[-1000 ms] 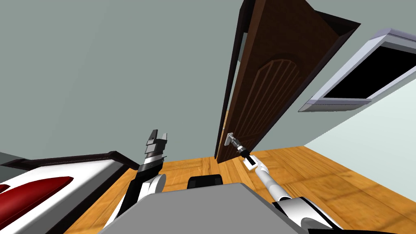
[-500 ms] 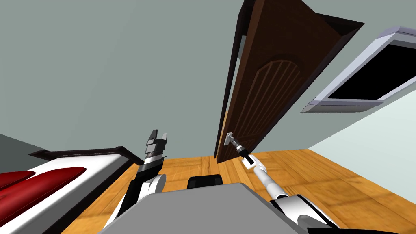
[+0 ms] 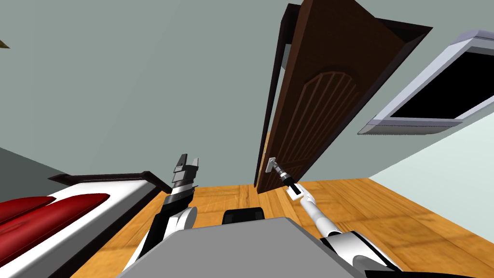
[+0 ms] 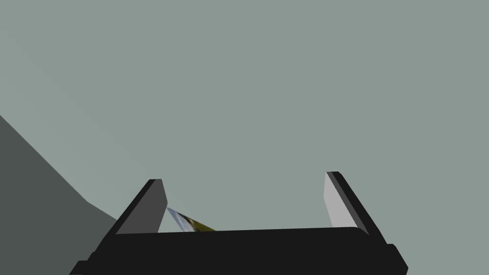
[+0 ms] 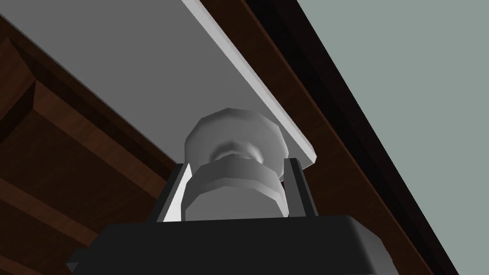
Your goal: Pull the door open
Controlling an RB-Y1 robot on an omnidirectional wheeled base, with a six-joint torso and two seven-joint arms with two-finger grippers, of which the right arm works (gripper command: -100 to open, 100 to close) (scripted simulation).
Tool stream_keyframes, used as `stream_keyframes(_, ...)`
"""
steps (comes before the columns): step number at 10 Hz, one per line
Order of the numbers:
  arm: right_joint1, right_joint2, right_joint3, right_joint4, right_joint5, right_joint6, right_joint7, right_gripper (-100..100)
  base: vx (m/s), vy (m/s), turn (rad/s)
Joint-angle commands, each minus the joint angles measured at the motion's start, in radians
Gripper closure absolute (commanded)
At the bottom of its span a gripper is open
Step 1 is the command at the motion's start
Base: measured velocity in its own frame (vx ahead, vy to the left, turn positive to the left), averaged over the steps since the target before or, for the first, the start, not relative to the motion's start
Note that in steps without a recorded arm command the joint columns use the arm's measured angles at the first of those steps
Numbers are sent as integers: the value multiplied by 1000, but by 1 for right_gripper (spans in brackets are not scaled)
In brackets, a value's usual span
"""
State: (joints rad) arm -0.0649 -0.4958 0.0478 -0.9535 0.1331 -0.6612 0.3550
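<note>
A dark brown panelled door stands ajar in its dark frame, its free edge swung toward me. A grey knob on a grey plate sits low on that edge. My right gripper is shut on the knob, and its fingers press the knob's sides. My left gripper is raised in front of the grey-green wall to the left of the door, open, with nothing between its fingers.
A bed with a dark frame, white cover and red pillows lies at my left. A white-framed window with a black area is on the right wall. Wooden floor stretches to the right of the door.
The whole head view has shifted: the bed has slid rightward, so I have turned or moved. The door stands slightly more open. The right gripper keeps hold of the knob.
</note>
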Motion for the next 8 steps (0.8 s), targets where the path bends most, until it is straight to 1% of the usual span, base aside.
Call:
stream_keyframes(1, -5, -9, -9, -2, -17, 12, -50, 100, -55, -43, 77)
stream_keyframes(2, -5, -9, -9, -2, -17, 12, -59, 100, -25, -27, 29)
stream_keyframes(4, -11, -4, -6, -1, -35, 20, -121, 100, -38, -36, 45)
stream_keyframes(5, -11, -4, -6, -1, -35, 20, -129, 100, -34, -40, 32)
stream_keyframes(6, -14, -1, -4, -1, -44, 25, -168, 100, -34, -26, 43)
stream_keyframes(7, -17, 2, -2, -1, -53, 29, -194, 100, -42, -38, 59)
stream_keyframes(8, -17, 2, -2, -1, -53, 29, -207, 100, -23, -30, 33)
